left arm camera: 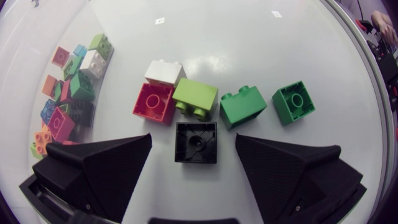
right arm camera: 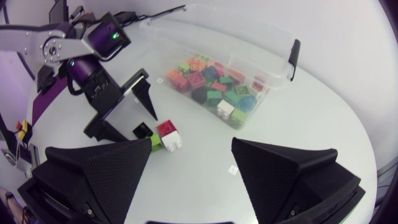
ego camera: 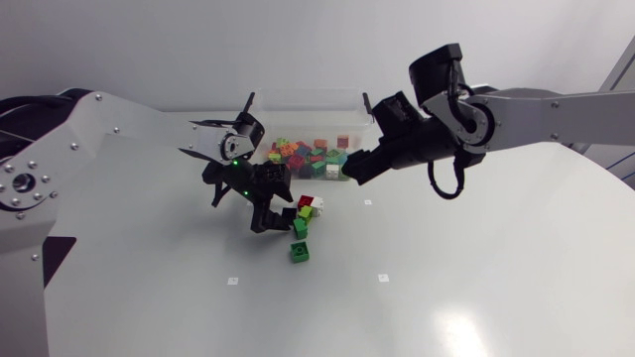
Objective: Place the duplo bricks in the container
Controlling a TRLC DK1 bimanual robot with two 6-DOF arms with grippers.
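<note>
Fingers of left gripper (left arm camera: 193, 146) are spread wide either side of a black brick (left arm camera: 196, 142), not touching it. Just past it: red brick (left arm camera: 153, 102), white brick (left arm camera: 163, 71), lime brick (left arm camera: 195, 98), with green bricks (left arm camera: 242, 107) to the right. Clear container (ego camera: 308, 109) farther back holds many mixed bricks. Right gripper (right arm camera: 191, 155) is spread and empty, near its right end. Green ones hidden in right wrist view.

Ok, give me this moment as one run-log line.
left gripper open, black brick between, untouched | right gripper open, empty, beside container | five more bricks loose on table
</note>
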